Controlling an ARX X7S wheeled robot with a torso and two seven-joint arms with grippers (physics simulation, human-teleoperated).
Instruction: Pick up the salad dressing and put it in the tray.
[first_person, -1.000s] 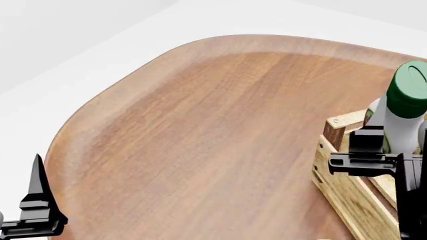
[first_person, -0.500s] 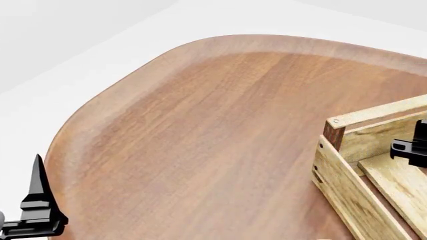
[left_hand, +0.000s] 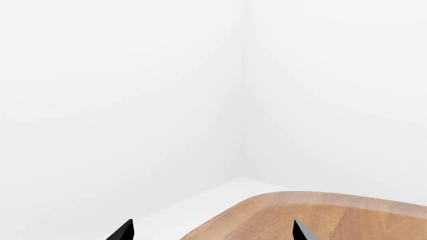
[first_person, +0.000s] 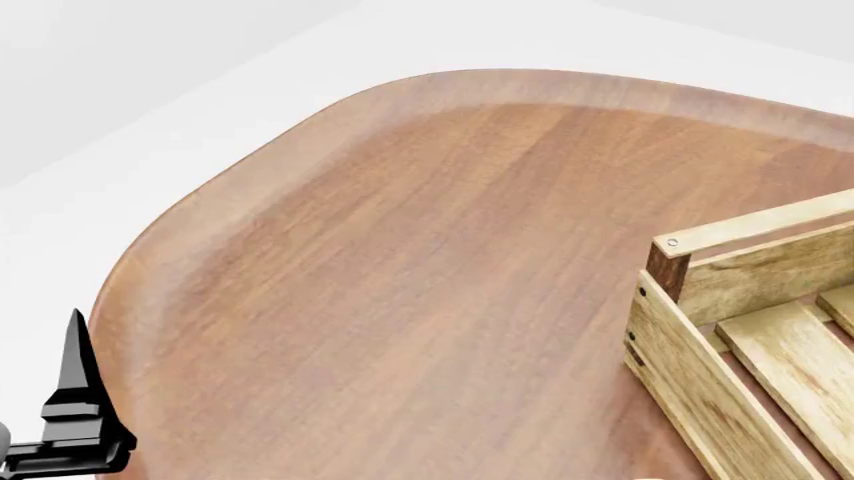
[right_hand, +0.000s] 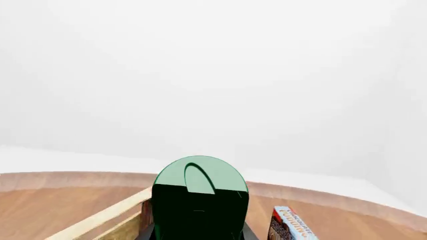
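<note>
Right claw (right_hand: 199, 236) grips salad dressing (right_hand: 199, 197), green-capped, beside tray (right_hand: 100, 220) rail over counter (right_hand: 53, 200), seen only by right wrist; left claw (left_hand: 212, 231) spread wide.

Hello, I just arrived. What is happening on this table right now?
A two-armed robot is working at a wooden table. A green-capped bottle sits right in front of the right wrist camera, beside the wooden crate. The right hand's fingertips can be seen, closed on the bottle. The left hand waits open at the table's edge, holding nothing.
</note>
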